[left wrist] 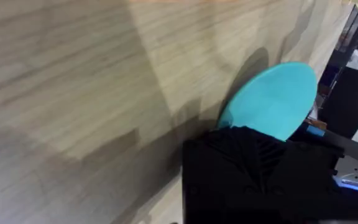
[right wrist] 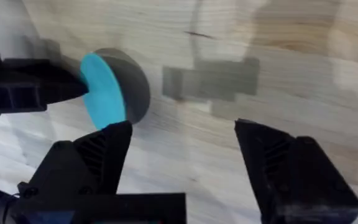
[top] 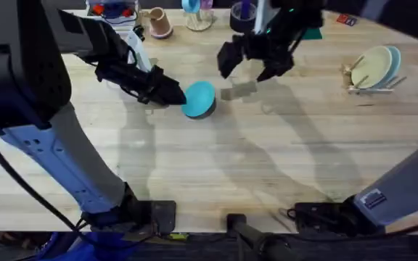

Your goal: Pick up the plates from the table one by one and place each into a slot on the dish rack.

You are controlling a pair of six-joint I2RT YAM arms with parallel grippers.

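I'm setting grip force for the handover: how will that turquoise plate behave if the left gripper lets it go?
The turquoise plate is held tilted by its edge in the left gripper, keeping its shape, so probably stiff. Round and nearly on edge above the table, it would likely roll or flop flat. Its smooth surface looks slippery.

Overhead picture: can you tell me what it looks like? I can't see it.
The left gripper holds a turquoise plate tilted up off the wooden table. The right gripper hangs open nearby, and the dish rack at the far right holds two plates.
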